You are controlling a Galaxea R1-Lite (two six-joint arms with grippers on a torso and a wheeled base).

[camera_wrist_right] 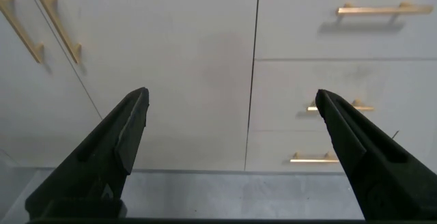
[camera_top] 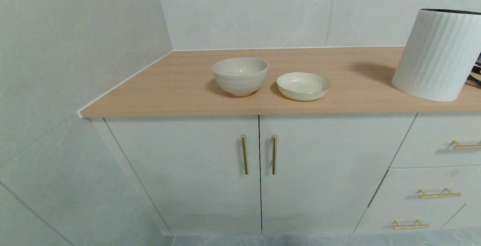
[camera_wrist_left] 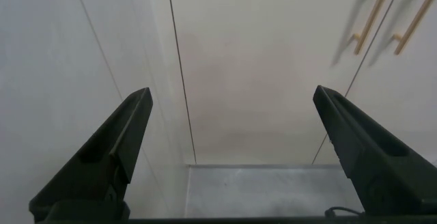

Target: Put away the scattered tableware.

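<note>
A deep, ribbed cream bowl stands on the wooden countertop, and a shallow cream dish sits just to its right, not touching it. Below them are two closed white cabinet doors with gold handles. My left gripper is open and held low in front of the left cabinet door, with nothing between its fingers. My right gripper is open too, low before the right door, empty.
A tall white ribbed container stands at the counter's right end. Drawers with gold handles are on the right of the doors. A tiled wall closes the left side, and grey floor lies below.
</note>
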